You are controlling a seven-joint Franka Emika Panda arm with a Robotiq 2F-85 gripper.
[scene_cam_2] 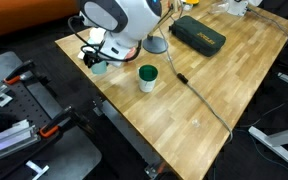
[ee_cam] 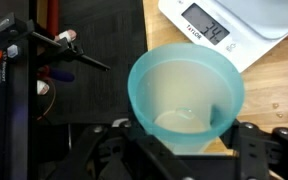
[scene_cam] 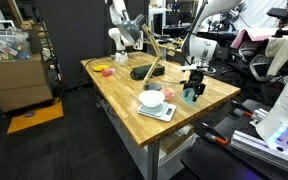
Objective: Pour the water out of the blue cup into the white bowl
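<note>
The blue cup (ee_cam: 184,85) stands upright between my gripper's (ee_cam: 184,150) fingers, which close on its lower sides. A little clear water lies in its bottom. In an exterior view the cup (scene_cam: 189,97) is at the table's edge under the gripper (scene_cam: 194,82), right of the white bowl (scene_cam: 152,98). The bowl sits on a kitchen scale (scene_cam: 159,112). In an exterior view the cup (scene_cam_2: 99,67) and gripper (scene_cam_2: 95,55) sit below the arm, which partly hides the bowl there.
The scale's display (ee_cam: 206,25) shows just beyond the cup. A small pink round object (scene_cam: 170,93) (scene_cam_2: 147,77) stands between cup and bowl. A black case (scene_cam_2: 197,33), a desk lamp (scene_cam_2: 156,44) and a cable (scene_cam_2: 199,95) lie on the wooden table (scene_cam_2: 214,120).
</note>
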